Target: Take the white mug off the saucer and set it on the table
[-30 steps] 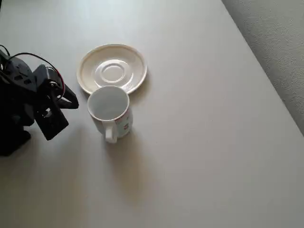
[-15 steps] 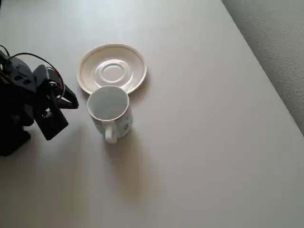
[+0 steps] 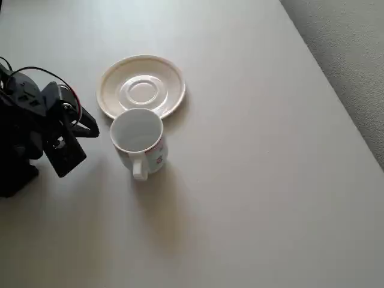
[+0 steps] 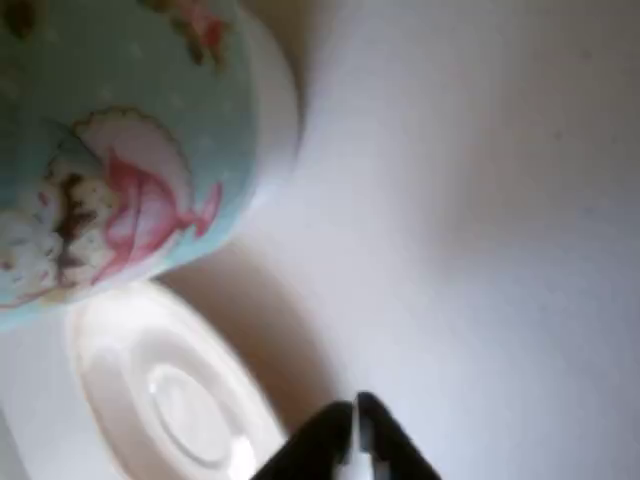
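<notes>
**Mug off the saucer, fingers clear to its left**

Overhead view, L to R: the black gripper (image 3: 90, 127) sits at the far left of the worktop (image 3: 258, 180), its tips aimed right toward the white mug (image 3: 139, 139). A strip of bare surface separates them, so no contact. In the wrist view the 2 dark fingers (image 4: 345, 440) meet tip to tip w/ nothing between them: clenched on air, holding nothing.

The mug stands upright on the worktop, mouth up, handle toward the bottom of the overhead pic. It sits just below the saucer (image 3: 141, 86) & its rim overlaps the saucer's near edge in the picture; can't tell if the 2 actually touch. The saucer's centre ring is bare. In the wrist view the mug's printed side (image 4: 110, 150) looms top left, w/ the saucer (image 4: 160, 390) beneath it.

Judgement: the placing looks done, only a pull-back left. Any further move runs along the L–R line from tips to mug wall, so backing off left is the safe way. To the right & below the mug is lots of open worktop; the worktop edge, w/ grey floor (image 3: 348, 54) beyond, is well apart at upper right.
</notes>
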